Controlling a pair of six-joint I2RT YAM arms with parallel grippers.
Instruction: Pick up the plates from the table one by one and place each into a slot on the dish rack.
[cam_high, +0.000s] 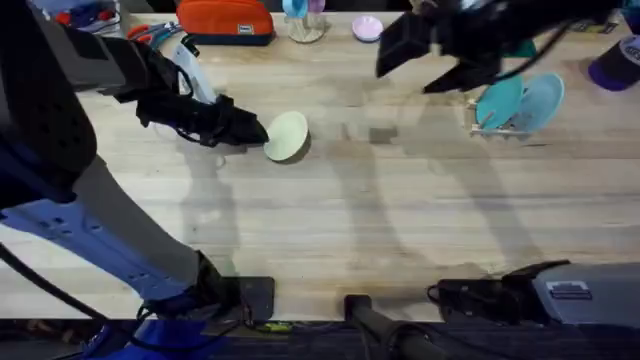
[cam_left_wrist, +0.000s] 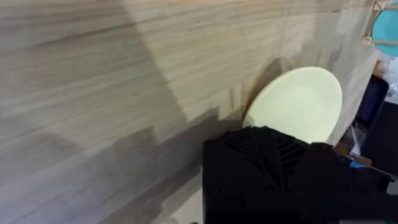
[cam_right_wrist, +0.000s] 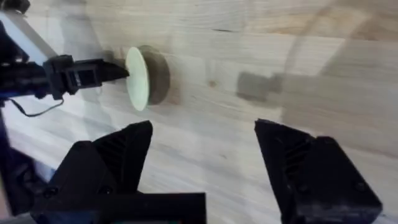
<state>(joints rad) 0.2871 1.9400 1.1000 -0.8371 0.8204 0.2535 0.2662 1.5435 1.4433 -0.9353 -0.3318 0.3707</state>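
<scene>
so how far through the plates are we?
Two of three done: the teal plate and light blue plate stand in the dish rack. In hand: the left gripper is shut on the cream plate, tilted up on the table. Left: racking it. The right gripper hangs open, empty.

Table (cam_high: 380, 220): pale planked wood, grain visible. Dish rack (cam_high: 490, 125) is stood on it at far right. An orange pouch (cam_high: 226, 20), a pink dish (cam_high: 367, 28) and a clear glass (cam_high: 304, 20) are set along the far edge.
</scene>
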